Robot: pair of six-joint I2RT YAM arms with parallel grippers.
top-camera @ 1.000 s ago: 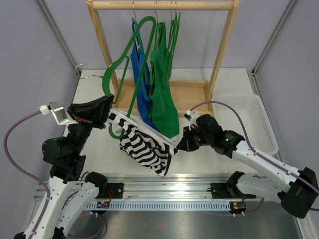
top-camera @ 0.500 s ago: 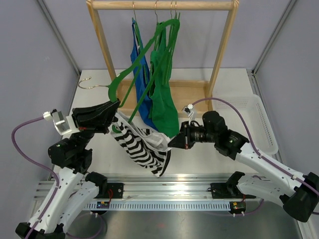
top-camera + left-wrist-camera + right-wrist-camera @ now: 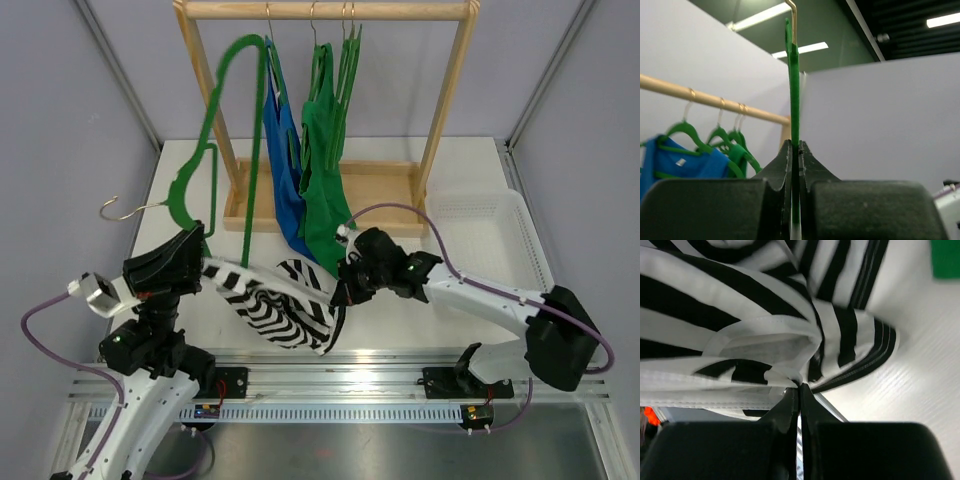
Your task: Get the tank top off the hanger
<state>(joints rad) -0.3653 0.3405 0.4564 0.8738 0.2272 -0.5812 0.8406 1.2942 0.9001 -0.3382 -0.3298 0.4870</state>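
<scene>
- From above, the striped tank top (image 3: pixel 285 312) is seen hung low over the white table (image 3: pixel 470 165). It is between the two arms and in front of the wooden rack (image 3: pixel 320 10).
- The green hanger (image 3: pixel 213 115) is held up tall by the left gripper (image 3: pixel 200 264), which is clamped tight on it. Its metal hook is pointed out to the left.
- The right gripper (image 3: pixel 345 287) is pinched tight on the right edge of the tank top, and the cloth is stretched out between the two grippers.
- The job looks partly done. Most of the tank top is hung below the hanger. One striped strap is stretched back to the spot where the hanger is held, so it seems not to be free yet. That strap is likely what is left to be slipped off.
- A blue top (image 3: pixel 285 195) and a green top (image 3: pixel 328 205) are hung on the rack. A white basket (image 3: pixel 500 235) is set at the right.
- From the left wrist, the hanger (image 3: pixel 794 90) is seen from its thin side. It is a hard, smooth, narrow green strip, squeezed between the closed black jaws. The tank top is not shown here.
- From the right wrist, the tank top (image 3: pixel 765 315) is seen up close. It is made of soft, thin cloth with black and white stripes. It is bunched into folds, and sewn edges can be seen. A small fold is nipped between the closed jaws. Fine lines are seen on the table beside it.
</scene>
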